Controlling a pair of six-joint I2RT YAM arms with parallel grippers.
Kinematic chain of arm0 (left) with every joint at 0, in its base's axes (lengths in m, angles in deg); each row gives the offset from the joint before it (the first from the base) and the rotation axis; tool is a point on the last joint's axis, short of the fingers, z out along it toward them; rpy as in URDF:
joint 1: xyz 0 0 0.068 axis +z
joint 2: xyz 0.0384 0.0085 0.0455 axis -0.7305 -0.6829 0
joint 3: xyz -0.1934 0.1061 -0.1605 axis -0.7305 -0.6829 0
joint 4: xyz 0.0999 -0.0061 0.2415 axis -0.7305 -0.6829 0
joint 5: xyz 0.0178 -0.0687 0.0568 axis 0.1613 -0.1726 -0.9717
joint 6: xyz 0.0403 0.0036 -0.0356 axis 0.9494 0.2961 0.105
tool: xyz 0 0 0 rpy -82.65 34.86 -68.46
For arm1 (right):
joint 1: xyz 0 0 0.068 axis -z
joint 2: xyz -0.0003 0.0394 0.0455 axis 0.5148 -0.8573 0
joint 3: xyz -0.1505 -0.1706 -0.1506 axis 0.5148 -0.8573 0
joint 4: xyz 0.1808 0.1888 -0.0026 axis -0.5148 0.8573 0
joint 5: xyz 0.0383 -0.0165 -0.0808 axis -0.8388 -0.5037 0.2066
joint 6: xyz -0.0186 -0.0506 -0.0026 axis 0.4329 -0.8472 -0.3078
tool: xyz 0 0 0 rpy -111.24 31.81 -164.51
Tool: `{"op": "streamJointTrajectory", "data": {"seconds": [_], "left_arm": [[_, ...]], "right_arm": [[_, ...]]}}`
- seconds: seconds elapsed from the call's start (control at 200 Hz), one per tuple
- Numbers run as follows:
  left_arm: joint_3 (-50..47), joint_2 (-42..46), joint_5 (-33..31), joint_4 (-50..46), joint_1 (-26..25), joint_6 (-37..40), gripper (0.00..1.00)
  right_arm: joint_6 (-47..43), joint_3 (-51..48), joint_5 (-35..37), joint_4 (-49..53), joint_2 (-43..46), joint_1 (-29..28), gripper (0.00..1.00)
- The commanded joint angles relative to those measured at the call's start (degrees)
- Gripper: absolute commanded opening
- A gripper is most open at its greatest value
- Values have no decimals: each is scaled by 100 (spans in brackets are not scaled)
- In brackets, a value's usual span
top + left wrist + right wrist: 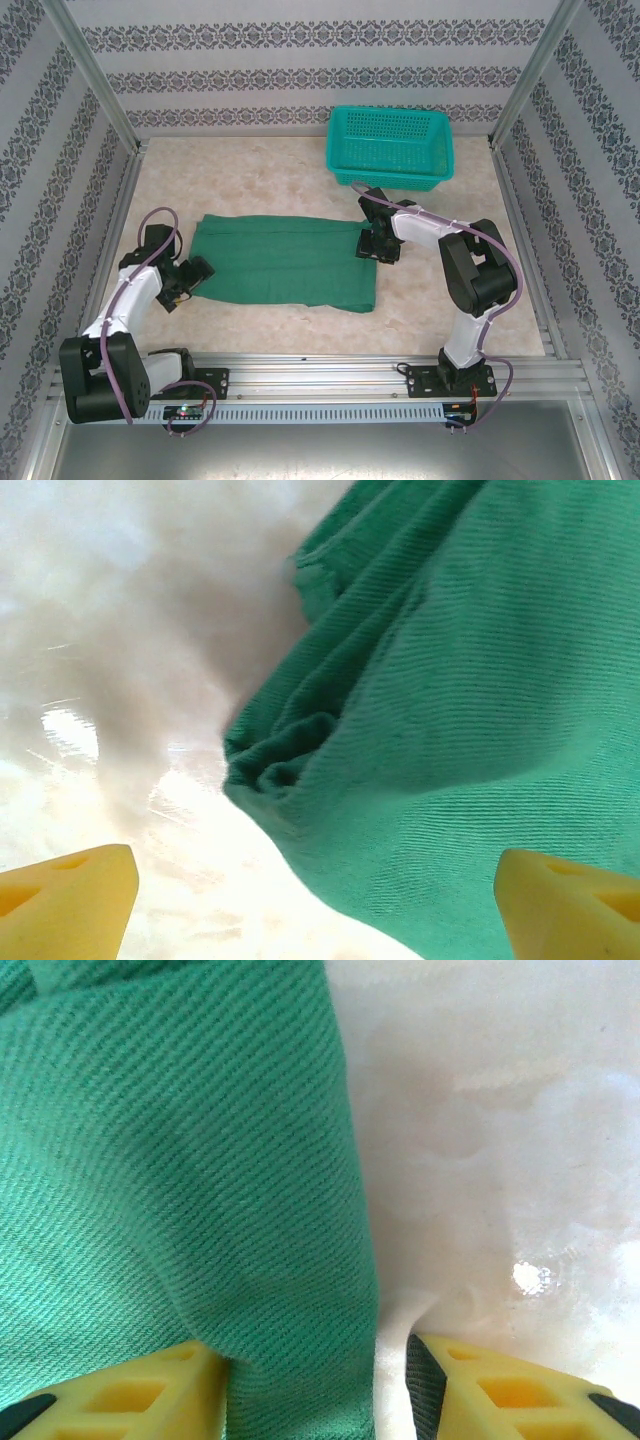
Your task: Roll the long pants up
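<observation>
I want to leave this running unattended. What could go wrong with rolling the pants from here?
1. The left gripper is open at the bunched left end of the long pants; a roll started on those folds may come out lopsided.
2. The right gripper straddles only the pants' right edge, with table showing beside one finger, so the cloth may slip out.
3. The teal basket sits close behind the right arm and could get nudged.
</observation>
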Motion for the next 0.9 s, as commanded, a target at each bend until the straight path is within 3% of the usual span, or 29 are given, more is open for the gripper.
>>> {"op": "streamJointTrajectory", "data": {"seconds": [0.0,0.16,0.41,0.495,0.53,0.55,0.565,0.759,0.894], "left_arm": [[6,-143,-329,122,-51,13,92],[-25,-468,-96,512,-51,24,89],[-65,-1013,328,904,-51,183,66],[-145,-1060,463,1006,-49,199,45],[-150,-1055,430,984,-51,195,24],[-156,-1037,408,958,-51,191,6],[-157,-1026,391,940,-47,191,0],[105,-423,133,399,-51,218,0],[595,-96,394,35,-51,117,0]], "right_arm": [[48,-97,-438,-290,-436,-63,51],[51,-31,-428,-227,-463,-69,51],[85,-80,-403,-199,-453,-73,51],[91,-100,-376,-189,-445,-78,51],[107,-100,-376,-197,-441,-74,51],[109,-100,-376,-197,-444,-71,51],[115,-100,-376,-199,-444,-73,51],[135,-47,-352,-190,-468,-74,51],[144,12,-397,-219,-520,-64,51]]}}
